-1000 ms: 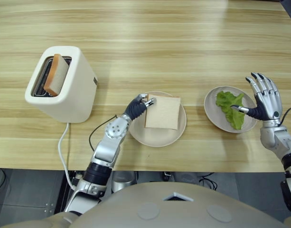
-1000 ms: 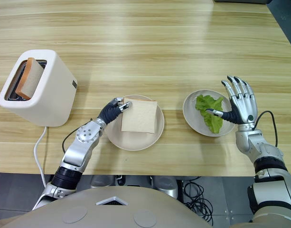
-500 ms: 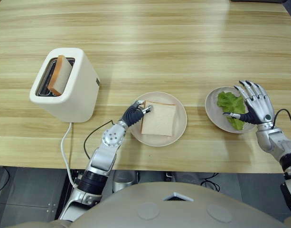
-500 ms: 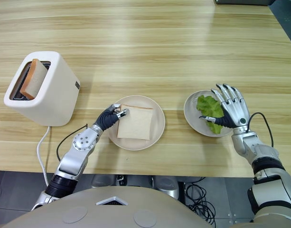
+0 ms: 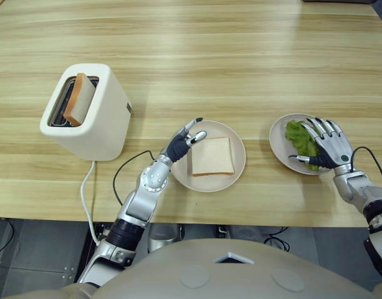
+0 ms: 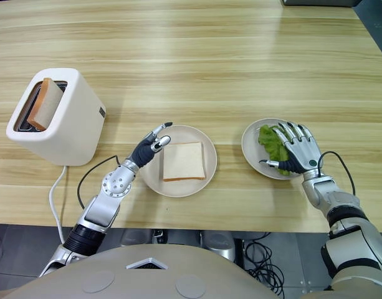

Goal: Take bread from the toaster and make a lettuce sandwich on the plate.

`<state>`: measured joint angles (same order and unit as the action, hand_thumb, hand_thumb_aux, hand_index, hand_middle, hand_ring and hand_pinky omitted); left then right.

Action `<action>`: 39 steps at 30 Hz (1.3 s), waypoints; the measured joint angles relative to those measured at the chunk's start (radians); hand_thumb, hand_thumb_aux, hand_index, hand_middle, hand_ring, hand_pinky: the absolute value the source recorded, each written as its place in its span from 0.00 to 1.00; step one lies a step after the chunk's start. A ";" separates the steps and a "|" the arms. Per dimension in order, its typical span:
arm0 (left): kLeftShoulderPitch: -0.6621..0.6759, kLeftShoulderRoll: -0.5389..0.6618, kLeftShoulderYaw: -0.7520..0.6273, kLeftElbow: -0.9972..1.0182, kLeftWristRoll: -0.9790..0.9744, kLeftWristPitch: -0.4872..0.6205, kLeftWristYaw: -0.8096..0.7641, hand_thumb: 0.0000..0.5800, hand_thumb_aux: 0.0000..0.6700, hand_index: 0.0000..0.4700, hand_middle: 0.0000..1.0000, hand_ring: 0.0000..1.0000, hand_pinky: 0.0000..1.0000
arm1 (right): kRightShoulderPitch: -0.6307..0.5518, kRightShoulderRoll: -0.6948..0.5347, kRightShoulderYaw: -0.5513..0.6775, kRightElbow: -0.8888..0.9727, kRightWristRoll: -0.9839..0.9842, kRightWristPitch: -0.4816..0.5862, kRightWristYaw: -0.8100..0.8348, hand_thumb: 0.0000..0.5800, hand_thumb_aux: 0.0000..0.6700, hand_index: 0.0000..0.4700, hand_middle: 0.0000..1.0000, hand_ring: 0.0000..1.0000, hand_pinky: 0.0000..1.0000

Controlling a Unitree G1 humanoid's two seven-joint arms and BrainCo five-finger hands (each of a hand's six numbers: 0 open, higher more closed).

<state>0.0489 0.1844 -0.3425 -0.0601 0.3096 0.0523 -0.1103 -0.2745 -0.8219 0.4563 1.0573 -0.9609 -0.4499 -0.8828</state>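
A slice of white bread [image 5: 211,157] lies flat on the beige plate [image 5: 237,175] near the table's front edge. My left hand [image 5: 183,139] hovers at the plate's left rim, fingers slightly open and off the bread. A second slice [image 5: 78,99] stands upright in a slot of the cream toaster [image 5: 98,128] at the left. Green lettuce [image 5: 298,134] rests in a small dish [image 5: 278,134] at the right. My right hand [image 5: 325,148] lies on top of the lettuce with fingers extended over it; whether they grip a leaf is hidden.
The toaster's white cord [image 5: 85,199] runs down over the table's front edge. A black cable [image 5: 125,171] loops by my left forearm. Bare wooden tabletop [image 5: 209,56] stretches behind the plate and dish.
My left hand let go of the bread, which now lies flat on the plate, and its fingers opened slightly. My right hand came down onto the lettuce.
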 measured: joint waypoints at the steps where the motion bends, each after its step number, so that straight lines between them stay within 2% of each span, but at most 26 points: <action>1: -0.001 0.001 0.003 0.000 0.002 -0.001 0.002 0.00 0.00 0.00 1.00 1.00 1.00 | -0.001 0.003 0.000 0.007 0.002 0.003 0.008 0.61 0.37 0.36 0.00 0.00 0.00; 2: -0.003 0.003 0.007 -0.002 0.004 -0.002 0.006 0.00 0.00 0.00 1.00 1.00 1.00 | -0.001 0.006 0.000 0.014 0.002 0.004 0.015 0.83 0.58 0.57 0.00 0.00 0.00; 3: -0.008 0.009 0.019 -0.011 0.006 -0.003 0.012 0.00 0.00 0.00 1.00 1.00 1.00 | -0.001 0.009 0.001 0.015 0.002 0.006 0.020 0.95 0.77 0.76 0.00 0.00 0.00; 5: -0.025 0.025 0.048 -0.033 0.013 -0.004 0.023 0.00 0.00 0.00 1.00 1.00 1.00 | -0.002 0.010 0.001 0.013 0.008 0.002 0.019 1.00 1.00 0.98 0.00 0.00 0.00; 10: -0.049 0.044 0.118 -0.089 0.026 -0.016 0.048 0.00 0.00 0.00 1.00 1.00 1.00 | -0.010 0.010 0.003 -0.001 0.019 -0.003 0.007 1.00 1.00 0.98 0.00 0.00 0.00; 24: -0.048 0.033 0.117 -0.074 0.034 -0.077 0.060 0.00 0.00 0.00 1.00 1.00 1.00 | -0.008 -0.019 0.024 -0.136 0.004 -0.022 -0.047 1.00 1.00 0.98 0.00 0.00 0.00; 25: -0.048 0.033 0.117 -0.074 0.034 -0.079 0.060 0.00 0.00 0.00 1.00 1.00 1.00 | -0.009 -0.021 0.019 -0.144 0.010 -0.028 -0.047 1.00 1.00 0.98 0.74 0.74 0.74; 27: -0.043 0.036 0.125 -0.082 0.033 -0.081 0.061 0.00 0.00 0.00 1.00 1.00 1.00 | -0.010 -0.023 0.002 -0.165 0.030 -0.047 -0.046 1.00 1.00 0.98 0.74 0.74 0.74; 28: -0.038 0.037 0.132 -0.092 0.033 -0.081 0.061 0.00 0.00 0.00 0.99 0.99 0.99 | -0.010 -0.026 -0.007 -0.179 0.043 -0.062 -0.044 1.00 1.00 0.98 1.00 1.00 1.00; 33: -0.025 0.069 0.230 -0.213 0.024 -0.085 0.065 0.00 0.00 0.00 0.95 0.95 0.95 | -0.004 -0.030 -0.062 -0.344 0.109 -0.128 -0.011 1.00 1.00 0.98 1.00 1.00 1.00; 39: -0.020 0.121 0.440 -0.346 -0.017 -0.084 0.081 0.00 0.00 0.00 0.93 0.93 0.93 | -0.003 0.007 -0.097 -0.587 0.119 -0.150 0.065 1.00 1.00 0.98 1.00 1.00 1.00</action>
<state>0.0288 0.3052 0.0975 -0.4061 0.2921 -0.0314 -0.0292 -0.2779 -0.8148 0.3597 0.4706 -0.8419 -0.6001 -0.8179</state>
